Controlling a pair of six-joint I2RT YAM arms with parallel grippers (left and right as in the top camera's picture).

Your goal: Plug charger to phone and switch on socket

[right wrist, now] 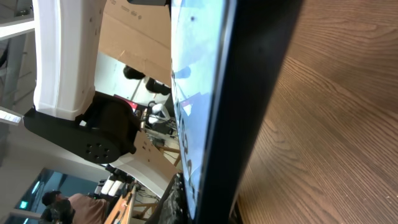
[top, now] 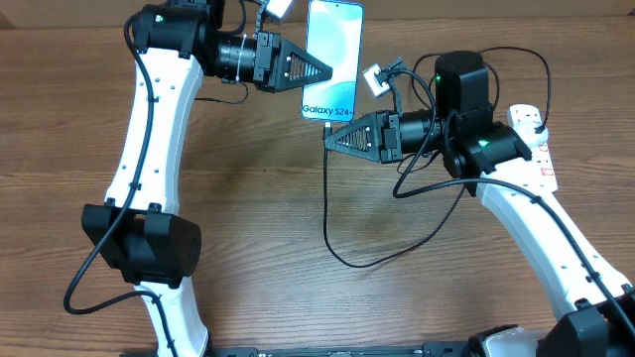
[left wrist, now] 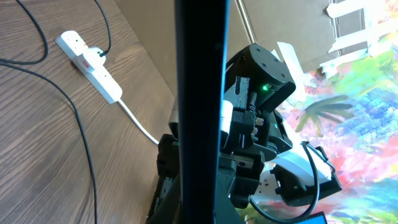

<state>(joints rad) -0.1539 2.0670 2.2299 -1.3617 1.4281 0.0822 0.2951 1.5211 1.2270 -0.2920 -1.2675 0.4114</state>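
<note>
The phone [top: 332, 55], with a light blue screen and "Galaxy S24+" at its near end, is held off the table at the back centre. My left gripper [top: 322, 71] is shut on its left edge; in the left wrist view the phone [left wrist: 199, 93] is a dark upright bar between my fingers. My right gripper [top: 330, 139] sits just under the phone's near end, shut where the thin black charger [top: 326, 198] meets it; the connector tip is visible. In the right wrist view the phone [right wrist: 242, 93] fills the middle. The white socket [top: 536, 139] lies at the right, also in the left wrist view [left wrist: 90, 59].
The charger cable loops over the wood [top: 397, 253] toward the socket and past the right arm. The socket's thick white cord [left wrist: 140, 124] runs off toward the right arm. Both arm bases stand at the near edge.
</note>
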